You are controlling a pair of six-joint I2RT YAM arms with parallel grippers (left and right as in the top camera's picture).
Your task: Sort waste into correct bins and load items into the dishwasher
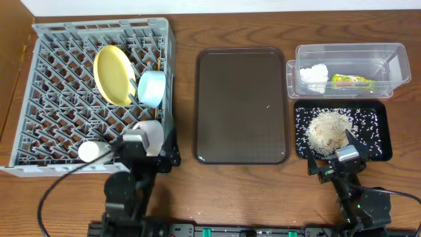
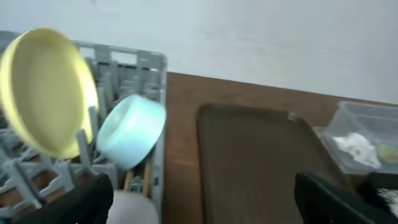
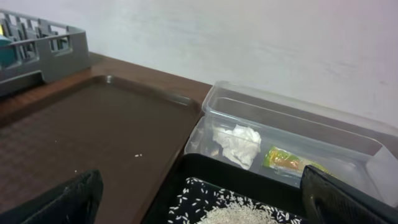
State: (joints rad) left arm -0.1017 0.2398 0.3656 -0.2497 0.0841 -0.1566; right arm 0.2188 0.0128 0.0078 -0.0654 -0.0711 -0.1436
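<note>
Tabletop [image 1: 185, 79] shows between dish rack [image 1: 79, 27] and brown tray [image 1: 240, 105].

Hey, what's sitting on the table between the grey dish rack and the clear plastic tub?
The dark brown serving tray lies flat between the grey dish rack and the clear tub. Nothing else sits in that stretch. The overhead view shows it best.

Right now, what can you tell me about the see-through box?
The clear tub is a rectangular, see-through plastic box with rounded corners, standing upright and open at the far right of the table. Inside lie a crumpled white tissue on the left and a green-yellow wrapper beside it. The black tray sits just in front.
</note>
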